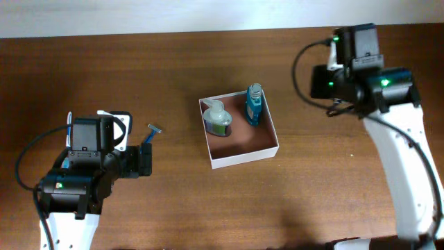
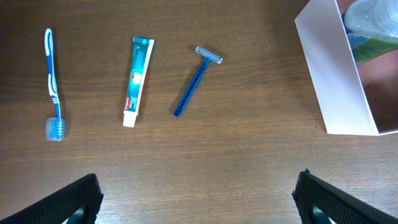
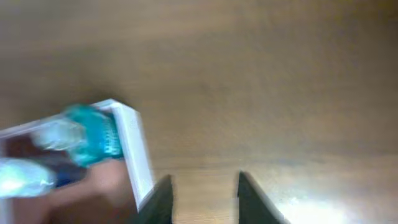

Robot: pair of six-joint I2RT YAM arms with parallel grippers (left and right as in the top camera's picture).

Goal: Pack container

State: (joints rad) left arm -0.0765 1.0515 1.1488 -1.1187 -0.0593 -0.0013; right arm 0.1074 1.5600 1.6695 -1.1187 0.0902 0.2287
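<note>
Square shallow container (image 1: 246,141), thin white walls, reddish-brown floor, open top, lying flat and slightly skewed, well to the right of the blue razor (image 1: 153,130), pump bottle (image 1: 218,119) and teal bottle (image 1: 253,105) upright by its far wall

Dark wooden counter (image 1: 208,208) bearing four separate items; white-walled container (image 1: 246,158) near centre; in the left wrist view, outward from its wall: blue razor (image 2: 196,84), head uppermost; toothpaste tube (image 2: 137,81), cap lowermost; blue-and-white toothbrush (image 2: 53,84), bristles lowermost.
</note>
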